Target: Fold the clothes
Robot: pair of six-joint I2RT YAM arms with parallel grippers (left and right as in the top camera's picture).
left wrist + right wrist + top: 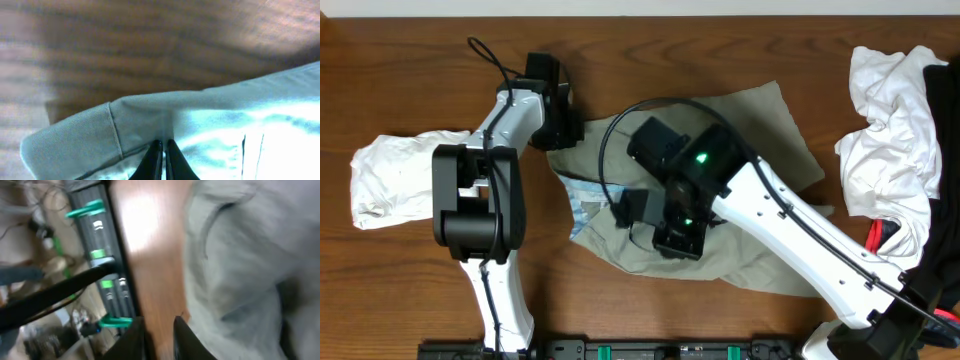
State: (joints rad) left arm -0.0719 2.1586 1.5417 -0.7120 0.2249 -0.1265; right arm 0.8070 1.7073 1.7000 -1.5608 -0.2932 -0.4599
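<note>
The khaki shorts (760, 140) lie crumpled and partly spread in the middle of the table (410, 60), with the pale blue lining (585, 205) of the waistband turned out on one side. The cloth looks like a light, limp woven twill. It should drape and sag from any pinch, slide easily on the wood, and keep no shape of its own. Only the doubled waistband and hems look firm enough to grip.

The left claw (162, 157) is closed tight at a stitched corner, and a thin fold of the khaki appears to be pinched between its tips. The rest of the garment spreads away ahead of it and to its side.

The right claw (155, 335) is only narrowly parted, with bare wood showing between its fingers. It holds nothing, and the khaki lies just beside it. A good hold for it would be a seamed edge opposite the left claw's corner.

Well to the left of the left claw lies a white garment (395, 175). Far out beyond the right arm sits a pile of clothes (890, 130) in white, black and red.
</note>
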